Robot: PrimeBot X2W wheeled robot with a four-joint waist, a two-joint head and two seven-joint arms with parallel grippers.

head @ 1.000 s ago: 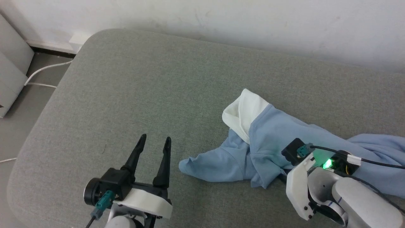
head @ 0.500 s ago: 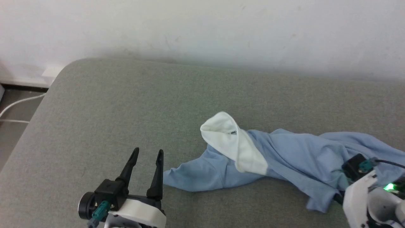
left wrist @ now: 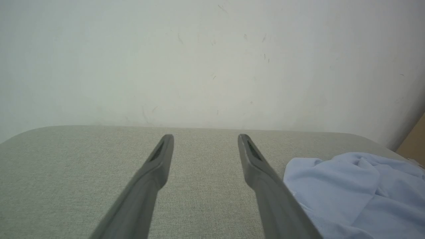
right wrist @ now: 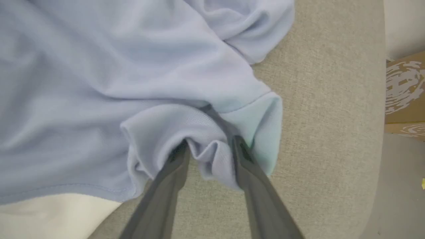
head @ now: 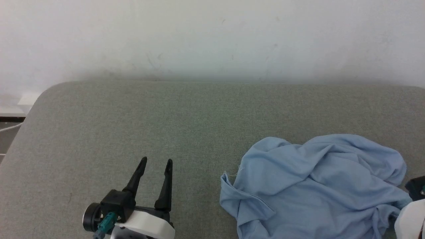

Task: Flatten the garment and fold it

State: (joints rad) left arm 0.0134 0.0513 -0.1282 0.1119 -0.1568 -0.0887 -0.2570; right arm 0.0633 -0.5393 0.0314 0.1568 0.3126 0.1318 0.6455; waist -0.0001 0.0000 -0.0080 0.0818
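The right claw point(right wrist: 210, 146), half-parted around a fold of the light blue knit polo shirt point(head: 318, 186) at the head view's 4 o'clock, risked snagging and rebunching it; the left claw point(head: 156, 160) stood wide, empty.

Plain light blue knit garment point(head: 318, 179) on a speckled grey-green woven pad point(head: 166, 126). Behind the pad, an off-white wall point(head: 212, 39) with faint dark scuffs. Beside the pad, brown cardboard point(right wrist: 403, 89) printed white.

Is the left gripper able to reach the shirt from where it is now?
Probably yes: the left gripper is open, and only bare cushion lies between it and the shirt to its right.
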